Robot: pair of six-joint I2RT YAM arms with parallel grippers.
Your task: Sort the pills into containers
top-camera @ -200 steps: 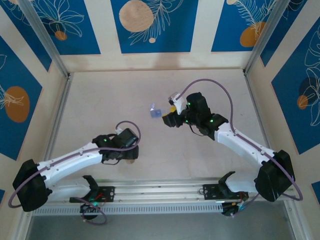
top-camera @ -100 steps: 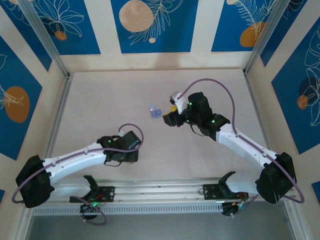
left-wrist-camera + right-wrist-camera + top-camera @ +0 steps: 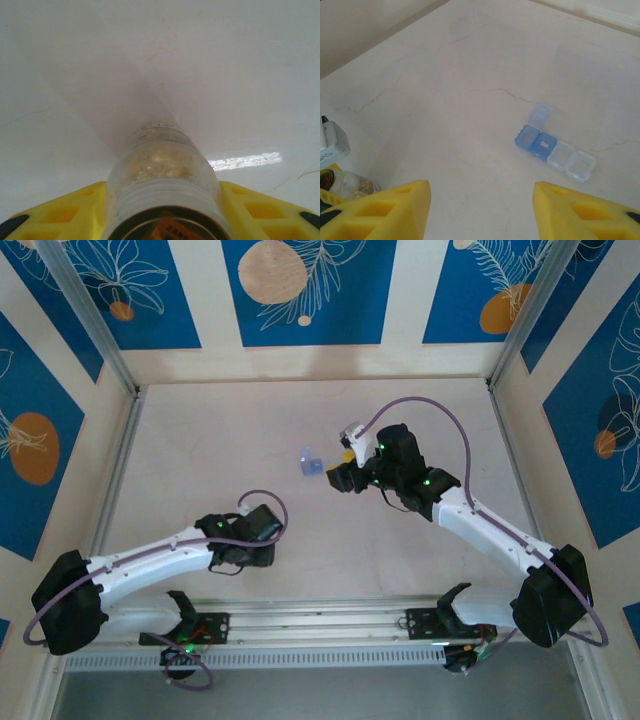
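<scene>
A small clear vial with a tan mass of pills inside lies between the yellow fingers of my left gripper, which is shut on its sides. The vial's capped end faces the camera. From above, that gripper hangs low over the near left of the table. The containers are a flat pill box, part blue and part clear, with one blue lid standing up; from above it lies mid-table. My right gripper is open and holds nothing, a short way from the box and just right of it.
The pale marble-look tabletop is walled by blue-patterned panels on three sides. A metal rail runs along the near edge by the arm bases. At the lower left of the right wrist view a clear vial shows beside a white part.
The left gripper's jaws have closed in on the vial, and the left arm has shifted slightly toward the near edge. The right arm and the pill box have not moved.
</scene>
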